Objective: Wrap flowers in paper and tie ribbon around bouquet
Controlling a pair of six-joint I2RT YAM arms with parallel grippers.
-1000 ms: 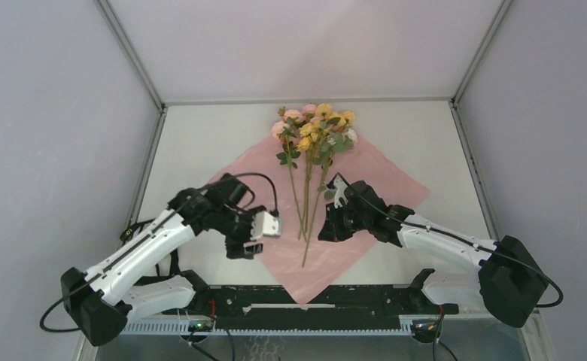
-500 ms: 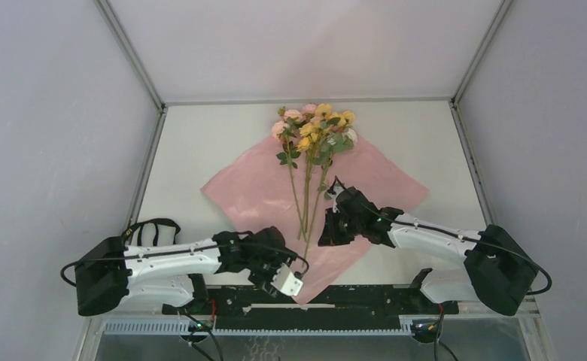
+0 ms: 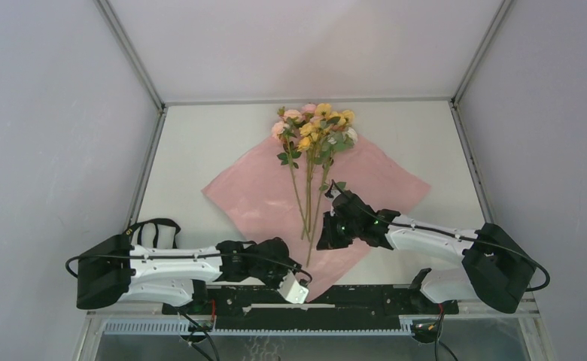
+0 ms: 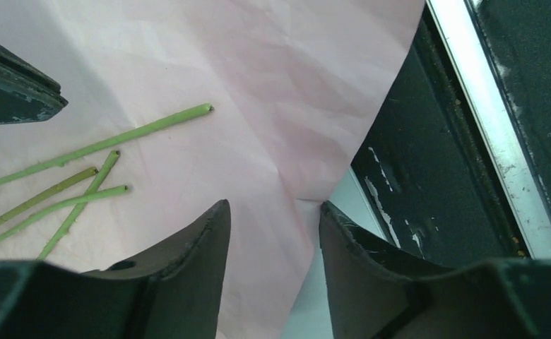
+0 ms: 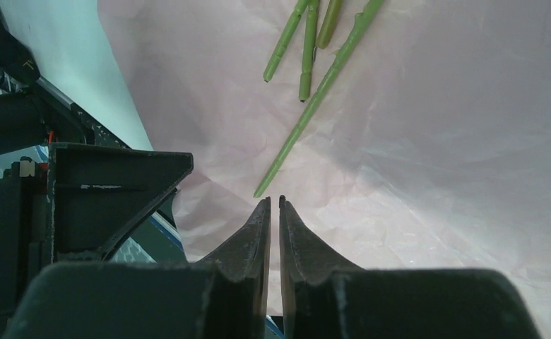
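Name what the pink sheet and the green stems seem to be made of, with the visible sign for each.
The paper: thin, matte, probably tissue-like paper; fine creases and crinkles show. The stems: likely plastic, artificial; even green, blunt ends, small nubs, though real stems cannot be ruled out.

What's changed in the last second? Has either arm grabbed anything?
The left gripper swung from over the left of the paper back toward the bases, to its near corner. Its jaws now stand open on either side of that corner's edge, gripping nothing yet. The right gripper barely shifted and stays shut over the paper. The paper and flowers lie as before.
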